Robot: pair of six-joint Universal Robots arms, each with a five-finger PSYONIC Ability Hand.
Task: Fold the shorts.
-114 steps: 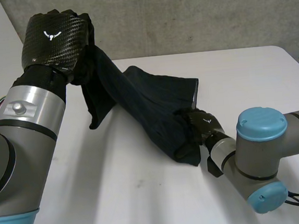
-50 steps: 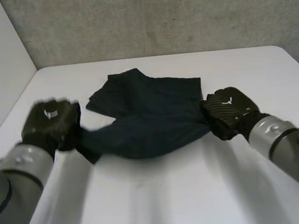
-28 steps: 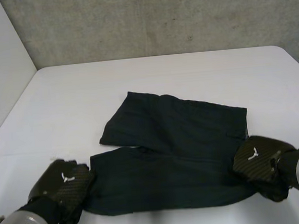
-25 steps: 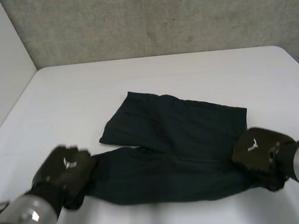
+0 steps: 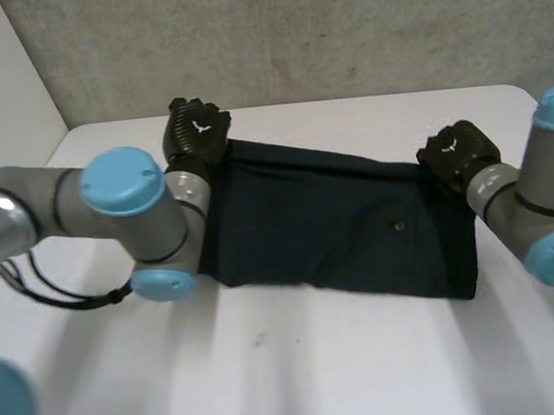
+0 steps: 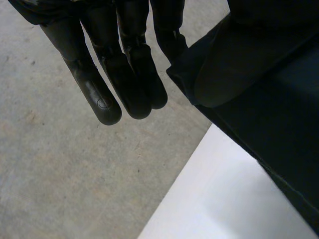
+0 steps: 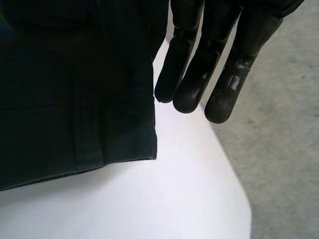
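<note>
The dark navy shorts hang from both my hands over the white table. My left hand is at their far left corner. In the left wrist view its thumb presses the cloth against straight fingers. My right hand is at the far right corner. There the cloth runs up under the palm beside straight fingers, and its near corner hangs over the table.
My left arm's elbow lies over the table's left part, just left of the shorts. The right arm stands at the right edge. Both hands are close to the table's far edge, with grey concrete beyond.
Both hands have carried the near edge of the shorts from the front of the table to the far side. The shorts are still held in the air.
</note>
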